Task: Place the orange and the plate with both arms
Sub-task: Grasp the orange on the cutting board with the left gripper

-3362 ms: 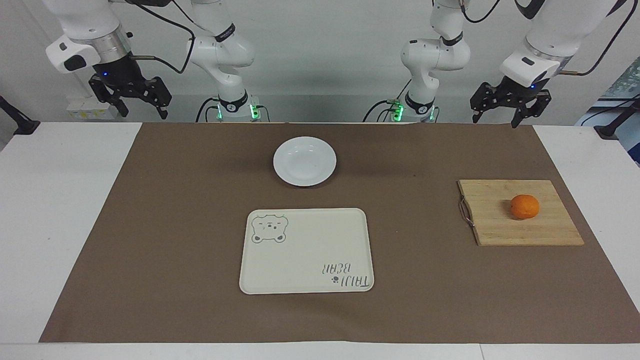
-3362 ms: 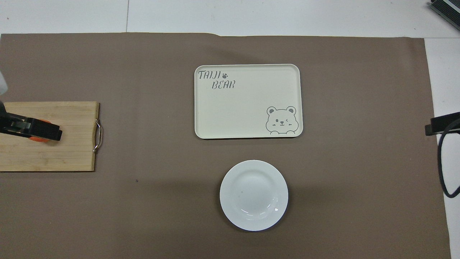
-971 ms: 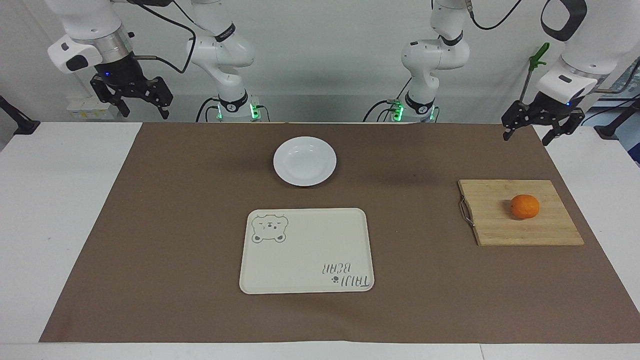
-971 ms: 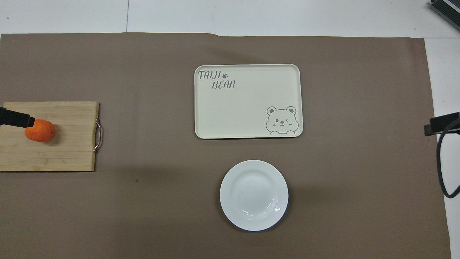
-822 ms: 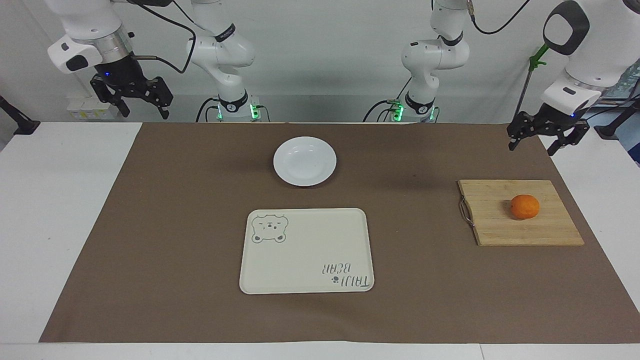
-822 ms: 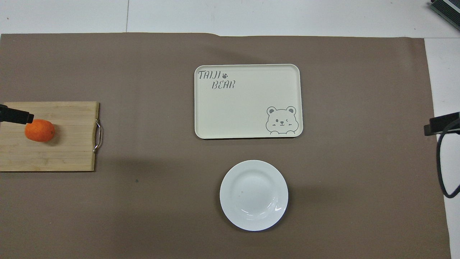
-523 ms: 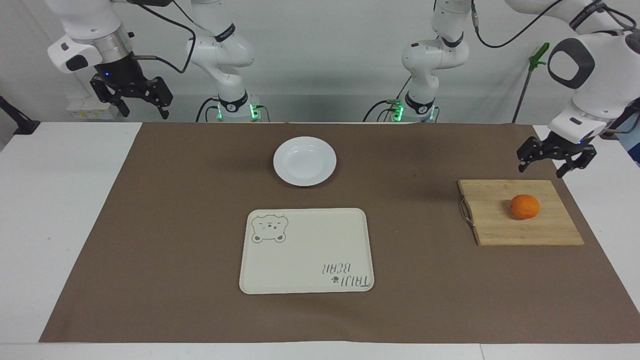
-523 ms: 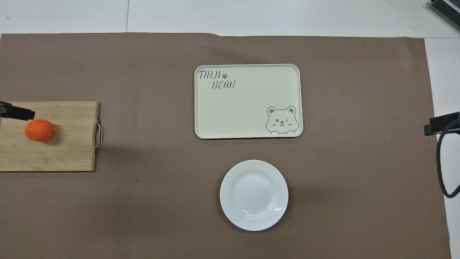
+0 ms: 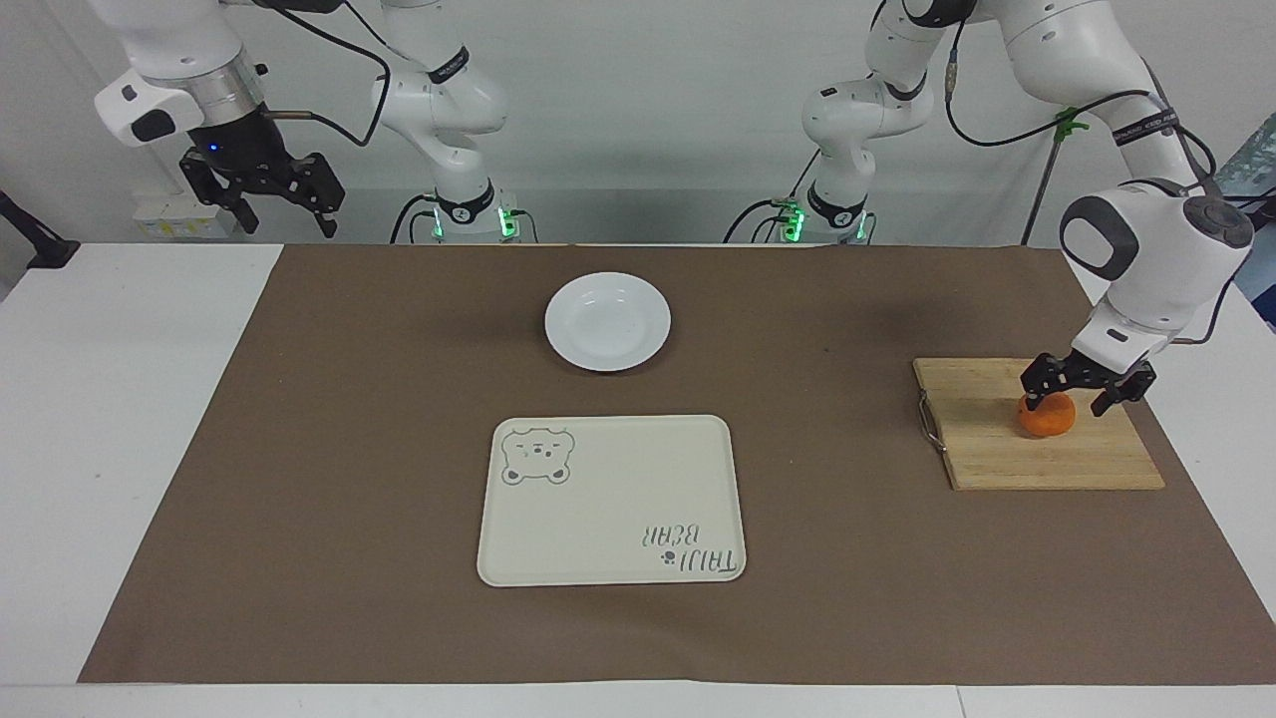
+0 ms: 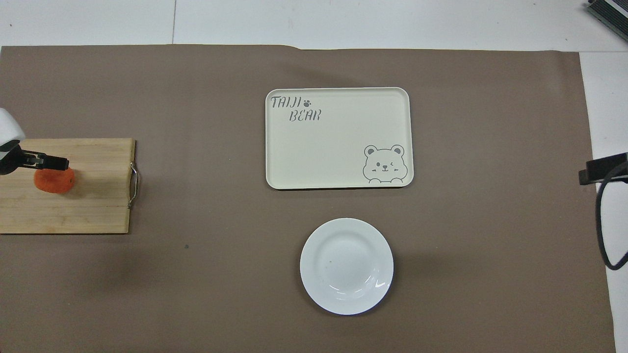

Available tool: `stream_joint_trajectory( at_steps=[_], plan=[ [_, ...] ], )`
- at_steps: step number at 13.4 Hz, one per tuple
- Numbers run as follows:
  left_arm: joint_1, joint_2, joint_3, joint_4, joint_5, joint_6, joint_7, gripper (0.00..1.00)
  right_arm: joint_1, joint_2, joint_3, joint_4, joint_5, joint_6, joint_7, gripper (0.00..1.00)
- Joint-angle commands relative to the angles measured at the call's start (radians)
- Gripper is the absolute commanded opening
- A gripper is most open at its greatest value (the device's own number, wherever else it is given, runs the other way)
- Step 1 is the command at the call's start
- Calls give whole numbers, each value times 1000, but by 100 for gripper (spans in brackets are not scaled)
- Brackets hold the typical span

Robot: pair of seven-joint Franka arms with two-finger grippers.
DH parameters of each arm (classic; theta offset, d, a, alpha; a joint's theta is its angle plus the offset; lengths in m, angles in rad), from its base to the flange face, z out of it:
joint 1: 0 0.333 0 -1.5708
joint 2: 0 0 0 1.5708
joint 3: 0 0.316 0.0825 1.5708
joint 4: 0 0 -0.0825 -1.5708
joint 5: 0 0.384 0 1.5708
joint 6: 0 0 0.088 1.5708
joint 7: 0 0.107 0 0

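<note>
The orange (image 9: 1047,423) lies on a wooden cutting board (image 9: 1037,461) toward the left arm's end of the table. My left gripper (image 9: 1075,397) is open and low over the orange, with its fingers spread to either side of the top of the fruit. In the overhead view the left gripper (image 10: 46,162) covers the orange's (image 10: 55,182) upper edge. The white plate (image 9: 607,321) sits empty on the brown mat, nearer to the robots than the tray; it also shows in the overhead view (image 10: 346,265). My right gripper (image 9: 264,194) is open, raised and waiting at the right arm's end.
A cream rectangular tray (image 9: 611,501) with a bear drawing lies mid-mat, farther from the robots than the plate. The cutting board has a metal handle (image 9: 928,423) on its side toward the tray. The brown mat (image 9: 349,449) covers most of the white table.
My left arm has swung out and come down from high above the mat's corner to just over the orange. The right arm, plate, tray and orange have not moved.
</note>
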State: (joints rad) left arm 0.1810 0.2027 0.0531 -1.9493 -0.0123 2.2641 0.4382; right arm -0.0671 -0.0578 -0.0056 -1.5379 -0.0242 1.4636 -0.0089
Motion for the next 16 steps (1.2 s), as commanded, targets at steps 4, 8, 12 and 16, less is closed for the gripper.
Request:
stream_joint_trajectory(
  at_steps=[4,8,12,16],
  plan=[
    [14,15,-9,-95,-9,178,14,100,0,-8,9,-11,17,8,-19,100],
    [34,23,-9,-120,-9,192,20,100,4,-11,13,-13,13,6,-17,100],
    [34,15,-7,-137,-9,183,22,100,16,-14,13,-28,15,17,-22,100],
    [47,4,-6,-148,-2,166,93,20,18,-16,13,-70,59,86,-22,100]
  ],
)
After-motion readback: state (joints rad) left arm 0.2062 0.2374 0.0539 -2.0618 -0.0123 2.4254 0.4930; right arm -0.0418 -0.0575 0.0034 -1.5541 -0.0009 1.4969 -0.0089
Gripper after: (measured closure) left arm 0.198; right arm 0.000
